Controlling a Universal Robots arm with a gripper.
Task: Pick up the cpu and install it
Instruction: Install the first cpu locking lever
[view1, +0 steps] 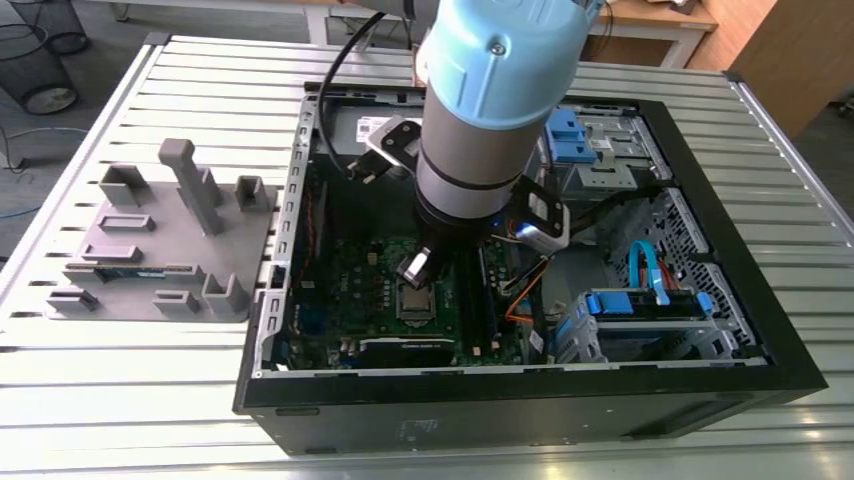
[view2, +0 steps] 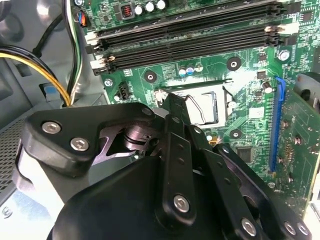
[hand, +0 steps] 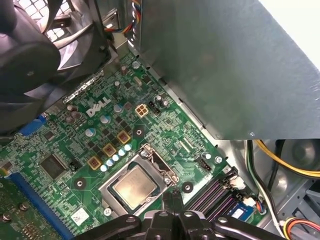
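Gripper (hand: 173, 198), fingers together and empty, hovers beside the cpu (hand: 132, 181) lying in the socket (hand: 151, 158).
Memory slots (view2: 190, 40) and cables (view2: 50, 75) stand close; the black case wall (view1: 534, 400) runs along the exterior view's bottom.

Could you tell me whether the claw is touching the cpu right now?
Apart. In the first wrist view a strip of the socket frame shows between the claw and the seated cpu.

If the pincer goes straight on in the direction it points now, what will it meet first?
Most likely the cpu lying in its socket, or the socket's frame beside it: the pincer points down at that spot. The gap between them I cannot judge.
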